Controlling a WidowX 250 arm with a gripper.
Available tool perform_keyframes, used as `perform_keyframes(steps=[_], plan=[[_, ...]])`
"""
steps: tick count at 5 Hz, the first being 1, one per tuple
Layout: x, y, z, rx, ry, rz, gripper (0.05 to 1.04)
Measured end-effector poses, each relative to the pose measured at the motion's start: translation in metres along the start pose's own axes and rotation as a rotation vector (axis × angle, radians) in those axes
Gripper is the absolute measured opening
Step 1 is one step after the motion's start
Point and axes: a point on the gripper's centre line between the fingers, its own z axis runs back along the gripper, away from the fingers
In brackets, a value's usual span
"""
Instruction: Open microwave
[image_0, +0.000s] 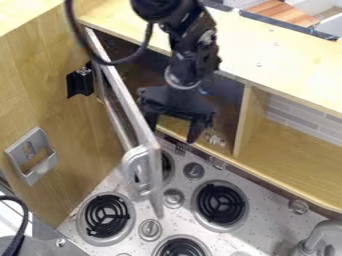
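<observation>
Here's the microwave door (123, 87), standing swung out at the cavity's left in view, and the claw (173, 131) is hanging beside it, its two prongs spread well apart and holding nothing. That door is looking light and stiff, likely turning easily on its hinge; smooth faces are promising slip, so the looped handle (128, 165) near the lower end is offering the best hold. It's possibly clear plastic, though the blur is making that hard to judge. And the textures! Grained wood is lining the side panel (57, 65), matte black coils are spiralling inside the round burner (220, 204), and pale, speckled sheeting is covering the stovetop (264, 232).
</observation>
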Motion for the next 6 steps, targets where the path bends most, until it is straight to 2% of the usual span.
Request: perform_keyframes(steps=[1, 4, 6], plan=[[-0.013, 0.02, -0.002, 0.022, 0.021, 0.057, 0.999], [-0.029, 0.079, -0.001, 0.077, 0.039, 0.217, 0.999], [-0.038, 0.107, -0.008, 0.075, 0.064, 0.271, 0.999]])
